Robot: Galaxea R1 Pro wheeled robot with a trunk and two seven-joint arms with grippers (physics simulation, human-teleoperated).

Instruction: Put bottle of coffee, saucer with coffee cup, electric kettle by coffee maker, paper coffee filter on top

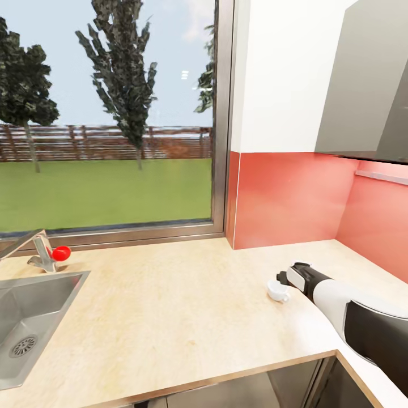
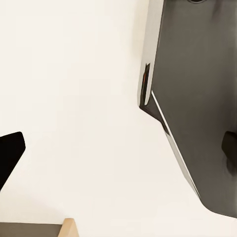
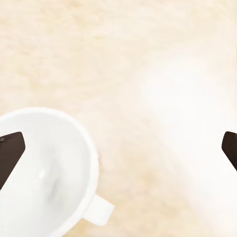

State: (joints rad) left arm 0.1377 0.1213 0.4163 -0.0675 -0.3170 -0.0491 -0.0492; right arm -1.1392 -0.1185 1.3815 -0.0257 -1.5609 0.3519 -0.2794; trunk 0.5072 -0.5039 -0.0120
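We have the right gripper (image 1: 281, 281) low over the kitchen countertop (image 1: 170, 306), with the coffee cup (image 1: 277, 291) standing upright on the worktop just beside and slightly below its tip. In the right wrist view the coffee cup (image 3: 47, 173) sits off to one side of the open span: one fingertip (image 3: 10, 153) overlaps the rim, while the other fingertip (image 3: 230, 148) is well apart across bare wood. The jaws stand wide open and hold nothing. We judge the cup light, rigid, glossy and breakable, so it may slip or tip under an off-centre pinch. We would centre the fingers across the rim wall, clear of the small handle (image 3: 98, 210), and close gently. For the left gripper (image 2: 118, 153), we cannot tell how far open it is.
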